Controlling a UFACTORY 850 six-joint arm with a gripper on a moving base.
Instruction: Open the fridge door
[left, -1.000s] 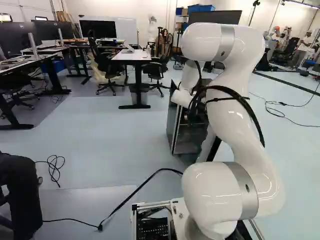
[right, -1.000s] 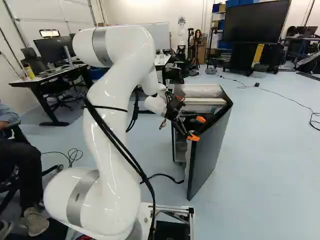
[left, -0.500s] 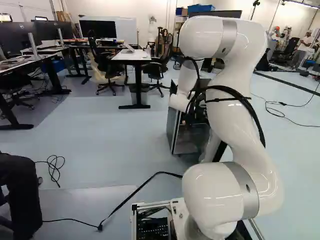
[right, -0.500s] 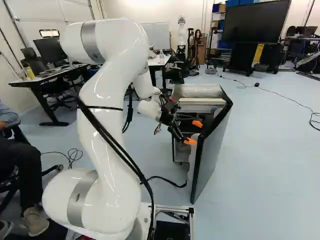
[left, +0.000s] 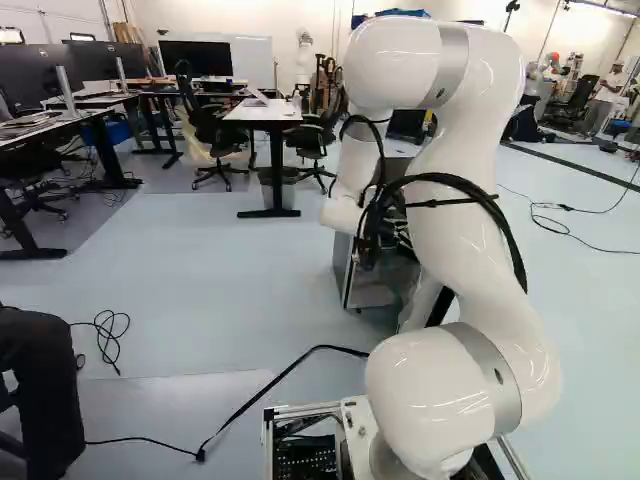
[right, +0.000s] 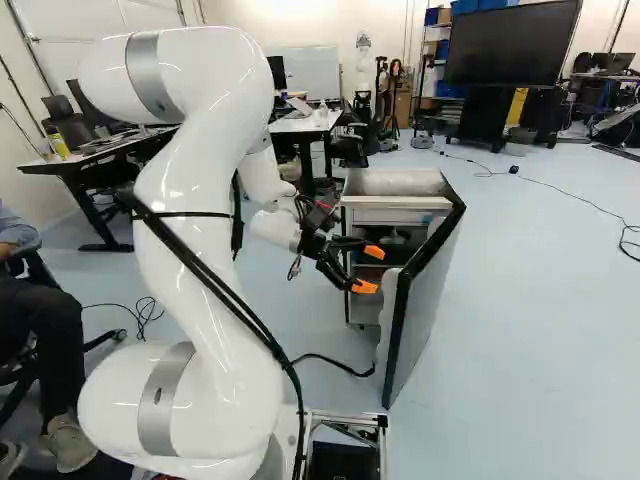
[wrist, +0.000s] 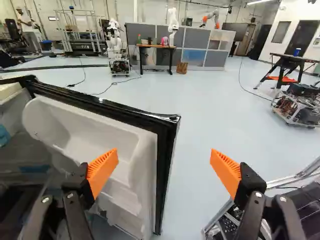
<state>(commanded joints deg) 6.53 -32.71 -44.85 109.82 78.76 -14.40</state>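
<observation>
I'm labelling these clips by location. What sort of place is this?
Most likely a robotics lab or workshop: a white robot arm works at a fridge, other robots stand across the floor, and desks carry monitors.

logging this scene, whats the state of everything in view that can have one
fridge door, open, swung out
fridge, upright, inside showing
gripper, open, holding nothing
big screen, dark
laptop, lid up
floor cable, loosely looped
</observation>
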